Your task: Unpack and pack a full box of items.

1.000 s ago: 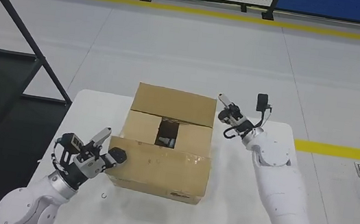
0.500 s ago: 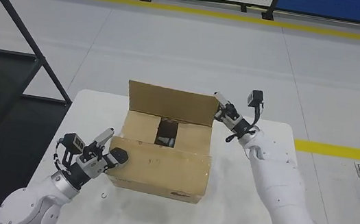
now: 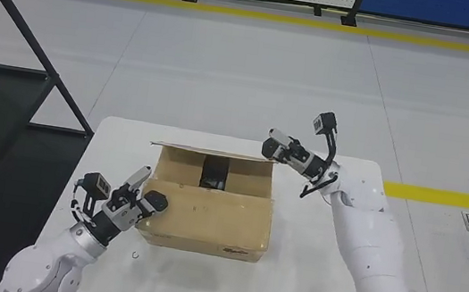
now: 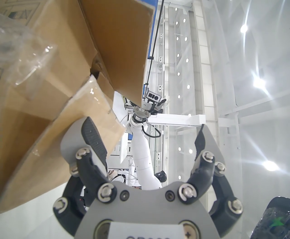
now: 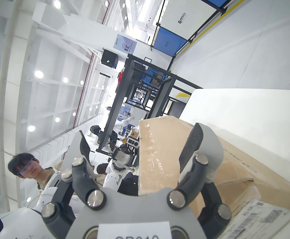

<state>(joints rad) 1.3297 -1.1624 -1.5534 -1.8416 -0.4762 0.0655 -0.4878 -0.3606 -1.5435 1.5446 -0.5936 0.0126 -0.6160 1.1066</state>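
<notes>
closing the box (image 3: 206, 219). left gripper (image 3: 149, 188) and right gripper (image 3: 268, 143) gape wide, holding nothing. next: push back flap (image 5: 156, 154) over.

The white table (image 3: 307, 273) carries one cardboard box (image 3: 206, 221), which rests flat on its base. The box stands between the two grippers. Its near side corner lies just beside the left gripper (image 3: 145, 189), and its far upper edge meets the right gripper (image 3: 271, 145). A small object (image 3: 136, 255), too small to identify, lies on the table surface just beside the left gripper, on the robot's side of it.
</notes>
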